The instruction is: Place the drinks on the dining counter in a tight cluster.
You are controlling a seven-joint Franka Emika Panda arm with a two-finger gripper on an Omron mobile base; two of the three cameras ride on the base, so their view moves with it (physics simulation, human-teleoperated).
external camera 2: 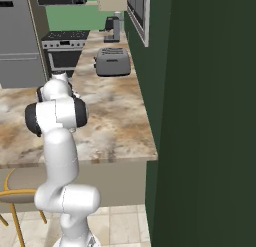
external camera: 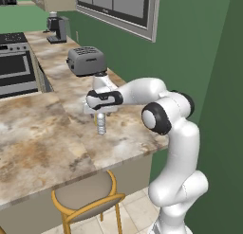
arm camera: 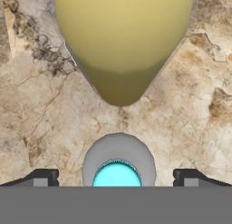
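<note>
water bottle (arm camera: 118, 162) cyan cap, no readable label

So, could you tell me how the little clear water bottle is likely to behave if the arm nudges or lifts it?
The water bottle looks tall and narrow, upright on the counter, so a sideways nudge would probably tip it. Its round body could then roll. It seems small, likely light.
</note>
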